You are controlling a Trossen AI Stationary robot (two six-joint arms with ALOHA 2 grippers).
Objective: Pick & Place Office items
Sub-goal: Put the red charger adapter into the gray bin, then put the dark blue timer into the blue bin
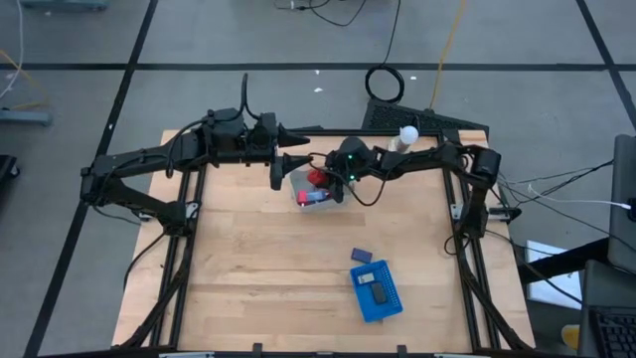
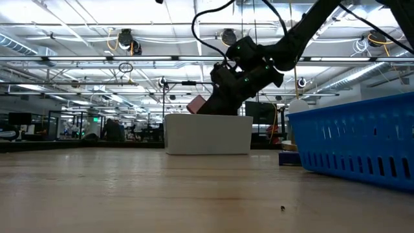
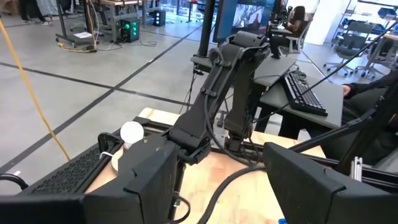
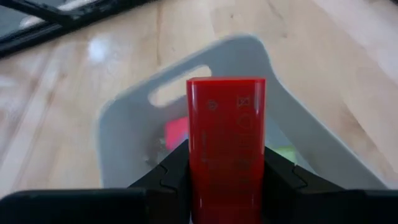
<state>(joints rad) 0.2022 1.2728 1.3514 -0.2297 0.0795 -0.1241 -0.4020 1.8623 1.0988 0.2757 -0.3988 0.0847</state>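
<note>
Right gripper [image 4: 227,180] is clamped on a red block [image 4: 226,143], hanging just above the pale bin [image 4: 124,137] at the table's [image 1: 258,259] far side. Faint embossed symbols mark the block's face, none I can read. Left gripper [image 1: 283,167] waits beside the bin, fingers parted, empty. One dark piece lies on the blue tray [image 1: 383,301], another just beyond it.

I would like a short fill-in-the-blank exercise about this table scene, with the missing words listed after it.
1. The right tool is shut on a ____ block.
2. This tool hangs above the pale bin, which stands near the table's ____ edge in the high view.
3. The blue tray lies ____ from the bin.
4. The left tool holds ____.

Missing words: red; far; apart; nothing
</note>
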